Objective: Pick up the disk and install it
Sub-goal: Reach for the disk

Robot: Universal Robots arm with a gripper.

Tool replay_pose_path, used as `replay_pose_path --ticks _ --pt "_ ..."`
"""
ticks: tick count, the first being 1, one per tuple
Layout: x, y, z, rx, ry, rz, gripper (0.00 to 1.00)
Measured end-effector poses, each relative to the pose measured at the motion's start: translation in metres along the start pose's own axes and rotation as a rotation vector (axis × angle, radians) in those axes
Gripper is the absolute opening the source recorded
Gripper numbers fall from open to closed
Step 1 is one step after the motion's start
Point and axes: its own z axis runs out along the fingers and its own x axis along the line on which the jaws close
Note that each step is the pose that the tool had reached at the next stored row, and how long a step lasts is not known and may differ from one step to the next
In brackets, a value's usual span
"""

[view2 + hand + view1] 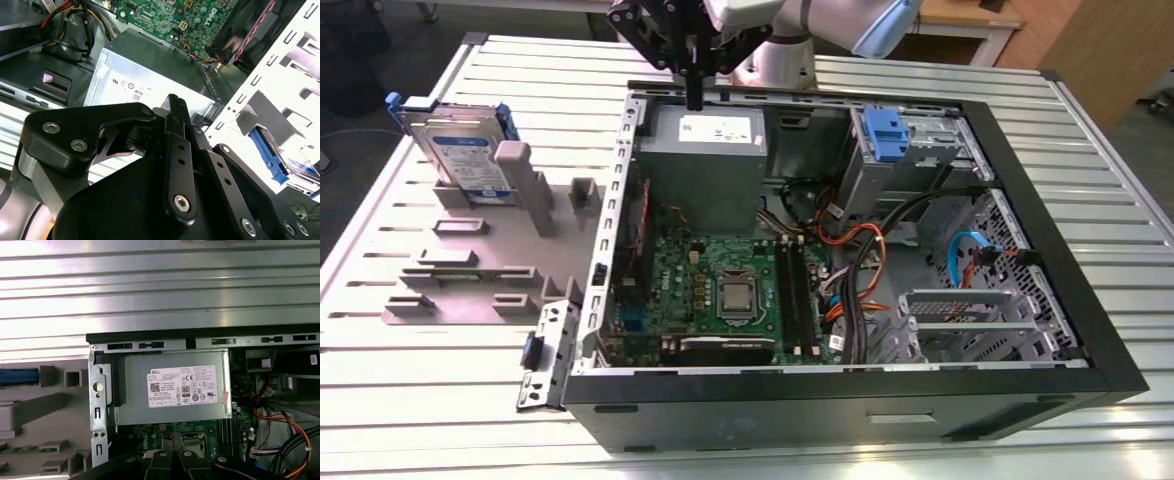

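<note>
My gripper hangs over the power supply, fingers pressed together (empty). The disk stands well apart in the holder, so I judge it needs a spread, square approach.

The arm is built of rounded pale grey segments, with a light blue cap on one joint. Its gripper is matt black, made of flat angular linkage bars that narrow to slim fingers; round silver screws sit in the bars at the pivots, alongside small empty holes. In the second wrist view a brushed silver metal block sits behind the black body, with a smooth pale rounded housing next to it.
</note>
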Motion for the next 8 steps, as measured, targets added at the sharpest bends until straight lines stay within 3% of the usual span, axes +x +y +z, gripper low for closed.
replay_pose_path --ticks 8 --pt "0.0055 -0.0004 0.0001 0.0000 0.0000 0.000 0.11"
